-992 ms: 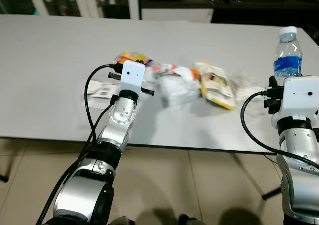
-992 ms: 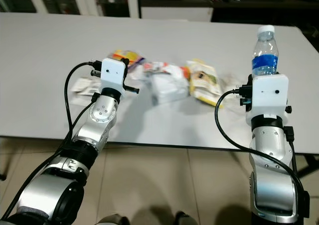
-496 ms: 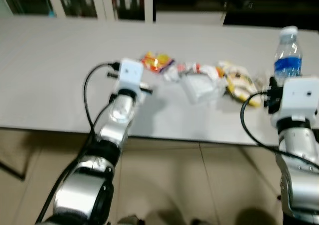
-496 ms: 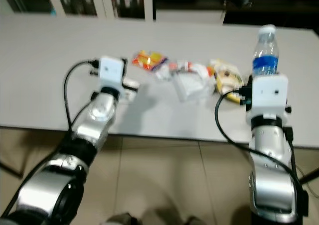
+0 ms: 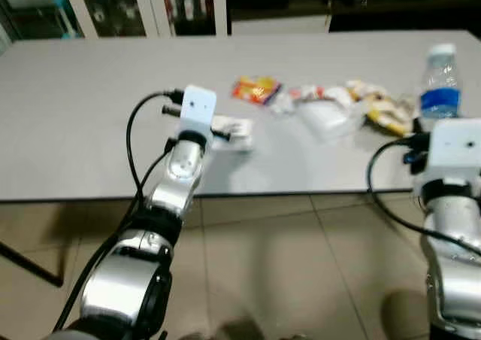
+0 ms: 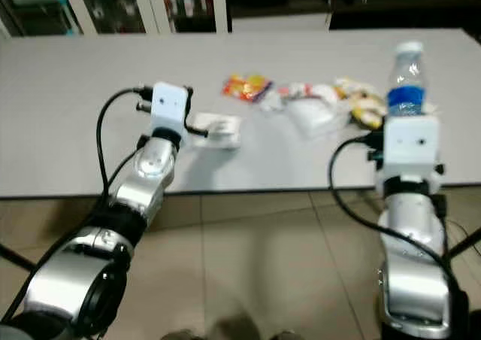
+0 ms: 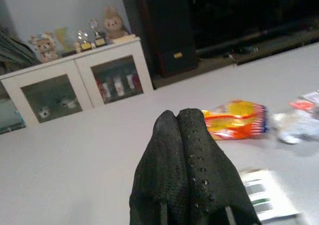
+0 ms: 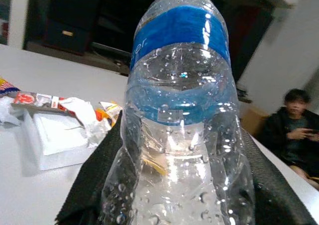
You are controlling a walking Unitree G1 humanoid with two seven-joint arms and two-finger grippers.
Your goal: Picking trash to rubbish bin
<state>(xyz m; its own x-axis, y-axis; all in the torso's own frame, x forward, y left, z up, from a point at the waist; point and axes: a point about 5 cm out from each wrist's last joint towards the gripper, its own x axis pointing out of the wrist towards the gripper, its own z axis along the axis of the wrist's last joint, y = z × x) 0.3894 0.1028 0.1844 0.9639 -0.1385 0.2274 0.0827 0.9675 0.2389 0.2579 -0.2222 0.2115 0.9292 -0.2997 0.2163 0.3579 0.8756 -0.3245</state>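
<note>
The right gripper [image 8: 174, 185] grasps a clear water bottle [image 8: 182, 110] with a blue label, one black finger [image 8: 94, 185] pressed on each side of its lower body. The bottle is held upright in the air above the right end of the grey table [image 5: 90, 114], close to the front edge.

The left gripper [image 7: 182, 135] is clenched, its two black fingers pressed together with nothing between them. It hovers above the table near the front edge, just beside a flat white wrapper [image 5: 231, 132] with dark printing.

Farther back, toward the middle of the table, lies an orange and yellow snack packet [image 7: 234, 119]. To its right a row of trash runs toward the bottle: crumpled white paper [image 5: 297, 97], a white box [image 8: 55, 140] and a yellow packet [image 5: 383, 110].

Behind the table stands a white cabinet [image 7: 79, 85] with glass doors and small figures on top. A person [image 8: 294, 130] in dark clothes sits in the background.
</note>
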